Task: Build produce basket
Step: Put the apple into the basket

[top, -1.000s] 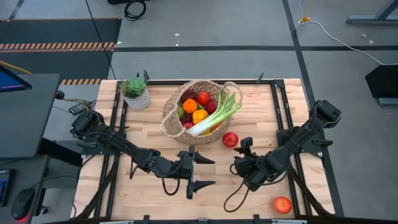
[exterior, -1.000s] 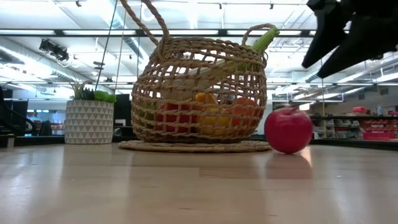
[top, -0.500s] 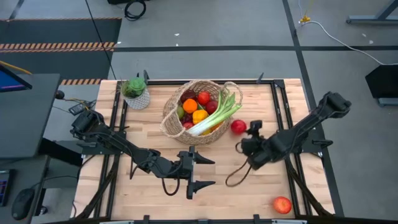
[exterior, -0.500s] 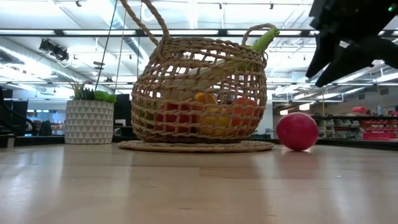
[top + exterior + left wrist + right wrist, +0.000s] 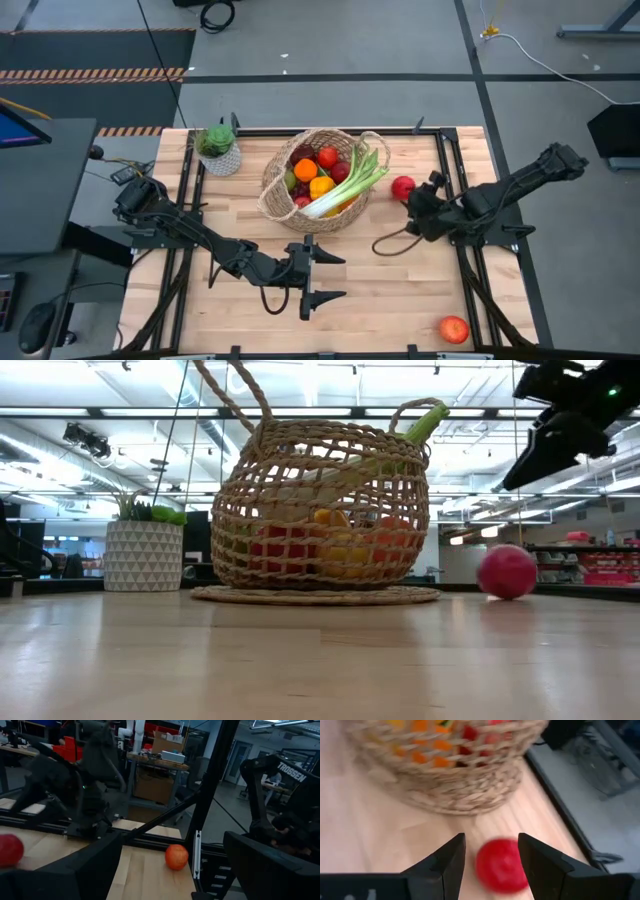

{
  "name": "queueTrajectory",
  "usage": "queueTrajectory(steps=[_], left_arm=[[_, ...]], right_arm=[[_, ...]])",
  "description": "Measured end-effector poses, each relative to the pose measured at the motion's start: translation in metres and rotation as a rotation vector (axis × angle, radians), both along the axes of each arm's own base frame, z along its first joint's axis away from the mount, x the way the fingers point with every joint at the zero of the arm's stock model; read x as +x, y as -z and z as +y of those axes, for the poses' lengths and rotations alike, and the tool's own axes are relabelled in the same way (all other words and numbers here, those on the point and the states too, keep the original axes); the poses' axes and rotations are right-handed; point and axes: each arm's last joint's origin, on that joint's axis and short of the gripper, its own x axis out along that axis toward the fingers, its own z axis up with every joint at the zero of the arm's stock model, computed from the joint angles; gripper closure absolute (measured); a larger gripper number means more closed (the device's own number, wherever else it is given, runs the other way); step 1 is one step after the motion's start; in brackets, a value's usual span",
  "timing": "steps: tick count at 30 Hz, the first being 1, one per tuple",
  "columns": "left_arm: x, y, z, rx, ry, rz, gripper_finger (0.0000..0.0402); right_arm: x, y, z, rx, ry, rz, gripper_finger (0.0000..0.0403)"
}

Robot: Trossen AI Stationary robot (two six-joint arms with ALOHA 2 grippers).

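The woven basket (image 5: pixel 318 180) stands at the table's far middle on its round base (image 5: pixel 315 596). It holds oranges, red fruit and a leek (image 5: pixel 345 186) that sticks out over the rim. A red apple (image 5: pixel 402 187) lies on the table just right of the basket, also in the low view (image 5: pixel 507 571). My right gripper (image 5: pixel 414 203) hovers open just near-right of this apple, above it (image 5: pixel 560 435). In the right wrist view (image 5: pixel 491 840) the apple (image 5: pixel 501 865) shows beyond the fingertips. My left gripper (image 5: pixel 335 277) waits open near the table's front middle, pointing right.
A second apple (image 5: pixel 453 329) lies near the table's front right corner, also in the left wrist view (image 5: pixel 176 856). A small white pot with a green plant (image 5: pixel 217 148) stands at the far left. A cable loop (image 5: pixel 390 245) hangs from my right arm.
My right gripper has swung toward the table's right and far edges, rolling about its own line, with its finger gap unchanged. The red apple has rolled along the table from the basket's near-right side toward the far right.
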Motion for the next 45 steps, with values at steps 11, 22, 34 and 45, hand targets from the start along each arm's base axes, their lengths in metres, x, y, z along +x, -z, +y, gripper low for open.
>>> queueTrajectory(steps=[11,22,34,45], left_arm=[[0.000,0.000,0.000,0.000,0.000,0.000,0.0047],[0.000,0.000,0.000,0.000,0.000,0.000,0.0047],[0.000,0.000,0.000,-0.001,0.000,0.000,0.0047],[0.000,0.000,0.000,-0.001,0.000,0.000,0.0047]], right_arm=[[0.006,0.005,-0.009,0.074,0.044,0.050,0.0214],[0.007,0.006,-0.012,0.074,0.064,0.060,0.0214],[-0.014,-0.055,-0.039,0.088,0.253,0.196,0.0214],[-0.029,-0.039,-0.055,0.238,0.209,0.481,0.0214]])
